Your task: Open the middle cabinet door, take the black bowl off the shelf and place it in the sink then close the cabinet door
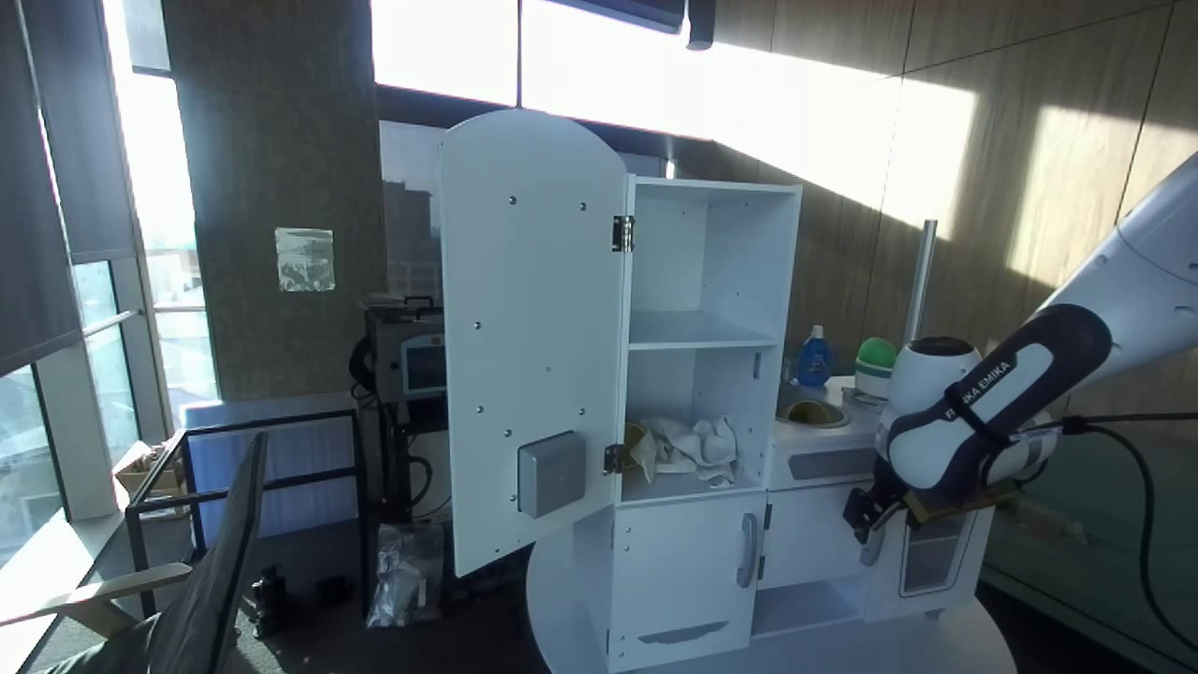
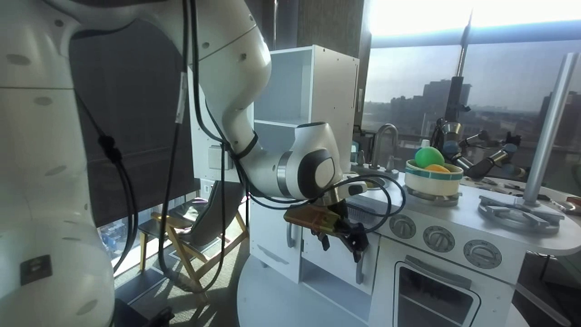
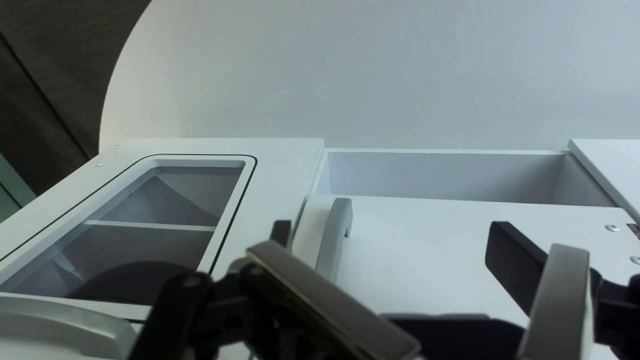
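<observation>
Fingers (image 3: 555,300) wide apart! | Wrist view: middle cabinet door (image 3: 425,250) closed, handle (image 3: 340,230) at ten o'clock from their gap | If lined up off-centre, they could knock it and slip

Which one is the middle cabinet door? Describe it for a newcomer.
Low on the white toy kitchen, find the dark-windowed oven. Between it and the taller door under the open shelves sits the middle cabinet door: small, plain, white. Unlike both neighbours, it has an open cubby directly beneath.
</observation>
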Robot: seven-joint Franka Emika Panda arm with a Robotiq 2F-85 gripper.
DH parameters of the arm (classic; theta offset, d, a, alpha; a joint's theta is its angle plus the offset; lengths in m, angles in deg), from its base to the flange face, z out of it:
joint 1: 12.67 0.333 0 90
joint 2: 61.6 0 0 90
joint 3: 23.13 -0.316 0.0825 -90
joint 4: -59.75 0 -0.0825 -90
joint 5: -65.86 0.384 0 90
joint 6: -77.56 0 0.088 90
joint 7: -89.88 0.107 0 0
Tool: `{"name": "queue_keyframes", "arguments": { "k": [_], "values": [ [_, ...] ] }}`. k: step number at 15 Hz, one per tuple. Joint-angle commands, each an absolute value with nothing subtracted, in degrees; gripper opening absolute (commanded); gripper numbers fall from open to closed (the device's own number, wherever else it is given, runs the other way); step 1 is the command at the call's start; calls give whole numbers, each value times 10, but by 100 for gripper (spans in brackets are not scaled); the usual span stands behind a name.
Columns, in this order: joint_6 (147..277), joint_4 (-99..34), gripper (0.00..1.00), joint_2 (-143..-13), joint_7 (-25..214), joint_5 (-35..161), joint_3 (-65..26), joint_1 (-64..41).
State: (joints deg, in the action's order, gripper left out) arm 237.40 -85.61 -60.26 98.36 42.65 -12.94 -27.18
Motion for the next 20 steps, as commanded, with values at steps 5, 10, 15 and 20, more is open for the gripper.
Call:
{"name": "queue_keyframes", "arguments": {
  "k": [5,10,15,20],
  "values": [
    [2385,-792,100,-667,914,451,-109,-262],
    [2333,-757,100,-675,947,378,-88,-255],
    [2333,-736,100,-688,938,381,-91,-251],
    [2330,-729,73,-704,945,375,-90,-233]
  ]
}}
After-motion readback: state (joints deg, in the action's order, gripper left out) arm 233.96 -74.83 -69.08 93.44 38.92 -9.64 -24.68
